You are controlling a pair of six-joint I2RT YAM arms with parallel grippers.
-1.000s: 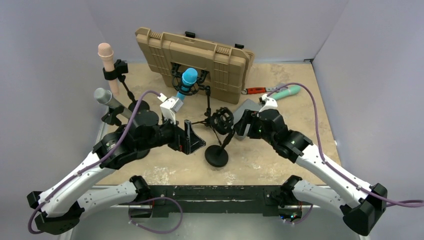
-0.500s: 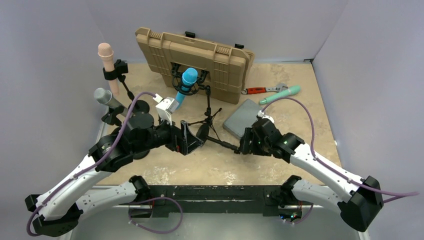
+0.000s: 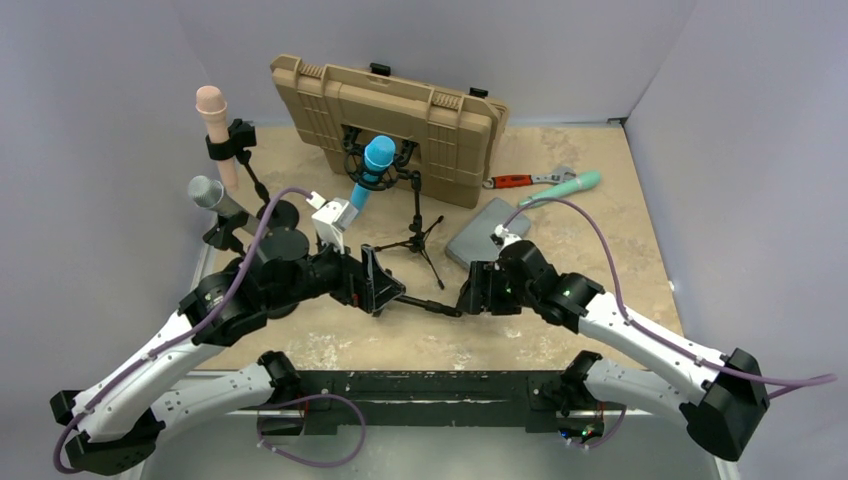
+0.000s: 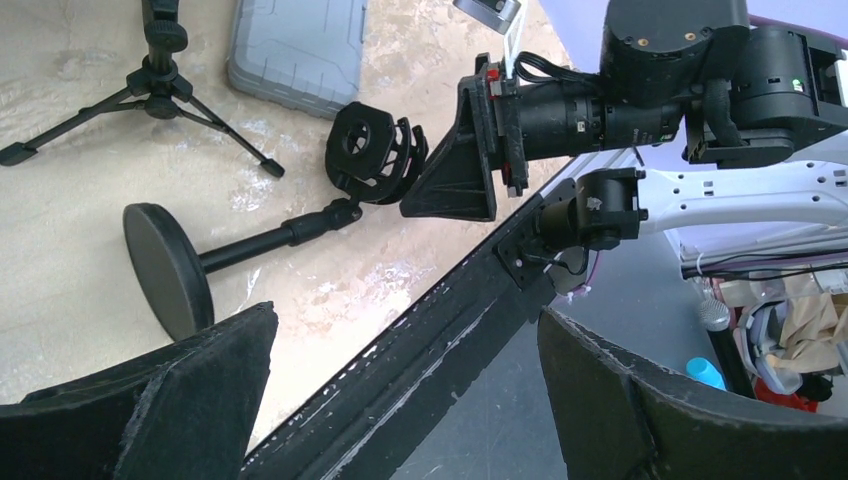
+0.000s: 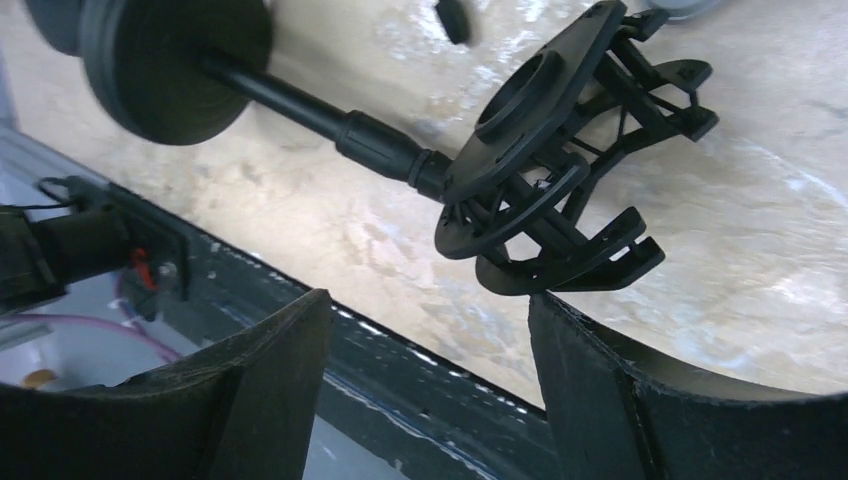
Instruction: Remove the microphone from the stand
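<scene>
A blue microphone (image 3: 377,160) sits in a shock mount on a small black tripod (image 3: 420,238) in front of the tan case. A pink microphone (image 3: 212,113) and a silver microphone (image 3: 206,191) stand in clips at the far left. An empty black stand with a round base (image 4: 165,270) and shock mount (image 5: 560,170) lies on its side between my grippers. My left gripper (image 3: 380,285) is open and empty by its base. My right gripper (image 3: 468,290) is open, one fingertip (image 5: 548,305) right under the mount's lower plate.
A tan hard case (image 3: 385,105) leans at the back. A grey flat case (image 3: 487,232), a teal microphone (image 3: 560,187) and a red-handled wrench (image 3: 515,181) lie at the right. The black front rail (image 3: 430,385) runs close below both grippers.
The empty stand stood upright one second ago and has tipped over onto its side. My right gripper has moved left and nearer with the mount. My left gripper barely shifted.
</scene>
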